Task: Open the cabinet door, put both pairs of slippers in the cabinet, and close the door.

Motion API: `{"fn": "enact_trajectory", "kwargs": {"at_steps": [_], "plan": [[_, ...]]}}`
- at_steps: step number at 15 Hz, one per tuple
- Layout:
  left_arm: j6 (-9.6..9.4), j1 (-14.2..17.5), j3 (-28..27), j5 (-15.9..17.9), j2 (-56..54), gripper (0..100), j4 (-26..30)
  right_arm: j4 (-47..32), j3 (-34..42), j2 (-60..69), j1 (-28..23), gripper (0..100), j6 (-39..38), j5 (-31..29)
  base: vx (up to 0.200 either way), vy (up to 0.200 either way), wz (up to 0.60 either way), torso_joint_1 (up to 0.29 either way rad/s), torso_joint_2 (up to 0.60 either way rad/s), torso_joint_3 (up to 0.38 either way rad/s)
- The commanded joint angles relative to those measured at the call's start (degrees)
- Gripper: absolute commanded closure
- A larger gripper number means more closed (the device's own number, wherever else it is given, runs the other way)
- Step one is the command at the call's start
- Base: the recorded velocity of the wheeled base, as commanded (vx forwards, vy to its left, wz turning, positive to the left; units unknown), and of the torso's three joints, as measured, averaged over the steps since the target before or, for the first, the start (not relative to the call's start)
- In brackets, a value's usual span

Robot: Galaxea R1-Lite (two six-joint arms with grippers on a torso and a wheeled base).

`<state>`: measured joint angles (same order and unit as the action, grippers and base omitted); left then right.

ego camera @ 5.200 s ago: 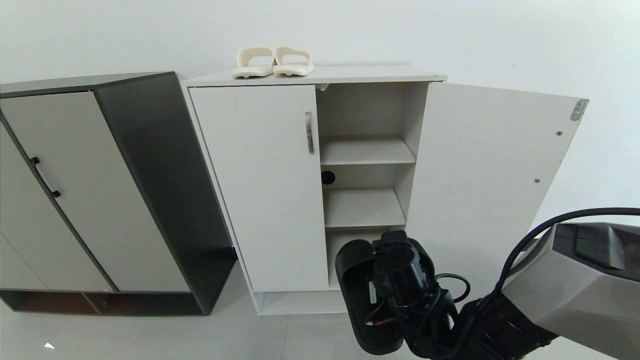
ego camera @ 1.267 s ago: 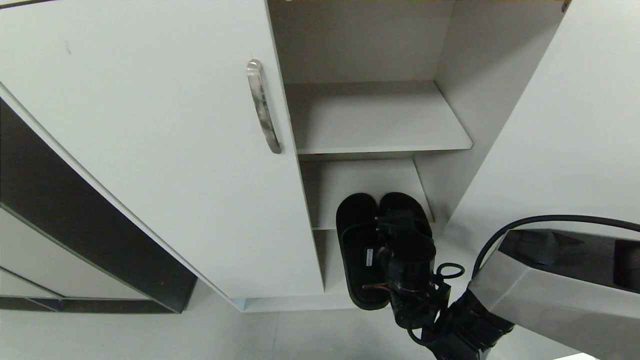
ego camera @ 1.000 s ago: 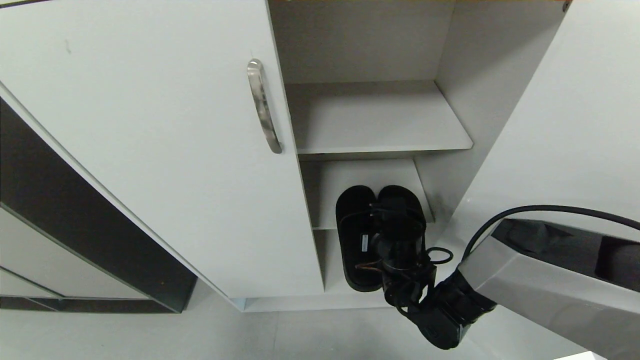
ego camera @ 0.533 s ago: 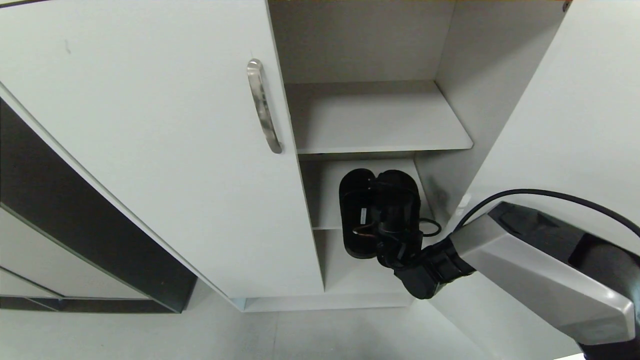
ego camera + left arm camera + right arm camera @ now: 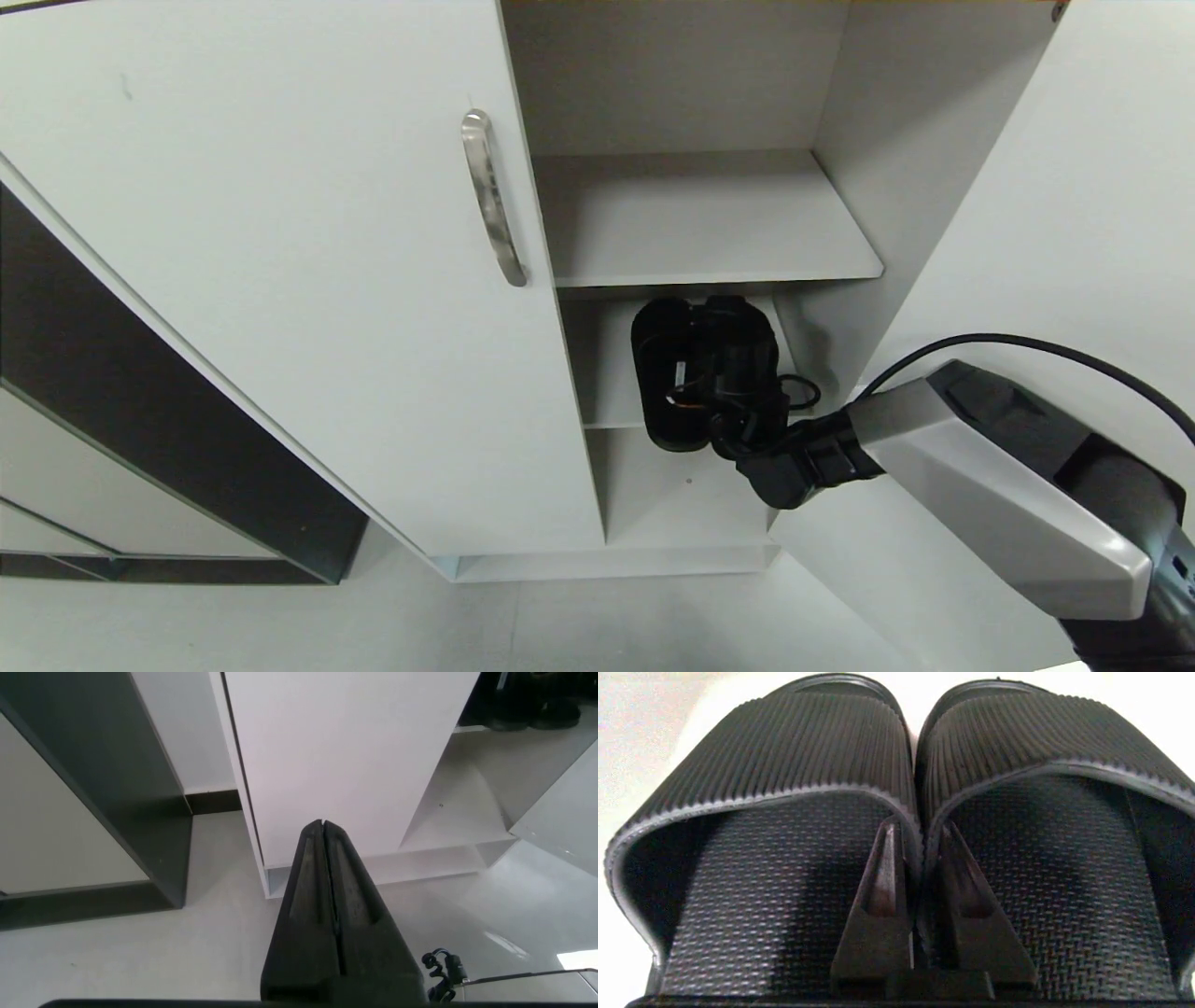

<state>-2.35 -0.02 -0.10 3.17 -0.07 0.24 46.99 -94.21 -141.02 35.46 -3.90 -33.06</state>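
Your right gripper (image 5: 920,882) — jaws pinching the black ribbed rubber slippers (image 5: 661,373) — holds them at the lower shelf (image 5: 602,383) of the white cabinet (image 5: 280,233); next, likely, set down and release.

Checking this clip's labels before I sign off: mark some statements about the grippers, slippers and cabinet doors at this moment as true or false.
1. The right gripper is shut on the black slippers. True.
2. The left gripper is open. False: its fingers are pressed together, holding nothing.
3. Both cabinet doors are closed. False: the right door stands open; the left door is shut.
4. The left door carries a metal handle. True.
5. The black slippers are on the upper shelf. False: they are at the lower shelf, beneath it.
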Motion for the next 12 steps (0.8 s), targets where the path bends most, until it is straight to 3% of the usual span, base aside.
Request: {"fn": "enact_trajectory", "kwargs": {"at_steps": [1,4,12], "plan": [[-0.02,0.0,0.0,0.0,0.1,100,0.0,-2.0,-3.5,-0.2,-0.2,100,0.0,-0.1,0.000,0.000,0.00,0.000,0.00,0.000],[0.07,0.0,0.0,0.0,0.1,100,0.0,-3.7,-7.4,-2.5,-0.7,100,0.0,-0.2,0.000,0.000,0.00,0.000,0.00,0.000],[0.16,0.0,0.0,-0.2,0.1,100,0.0,-4.4,-7.8,-3.8,-0.7,100,0.1,-0.2,0.000,0.000,0.00,0.000,0.00,0.000]]}}
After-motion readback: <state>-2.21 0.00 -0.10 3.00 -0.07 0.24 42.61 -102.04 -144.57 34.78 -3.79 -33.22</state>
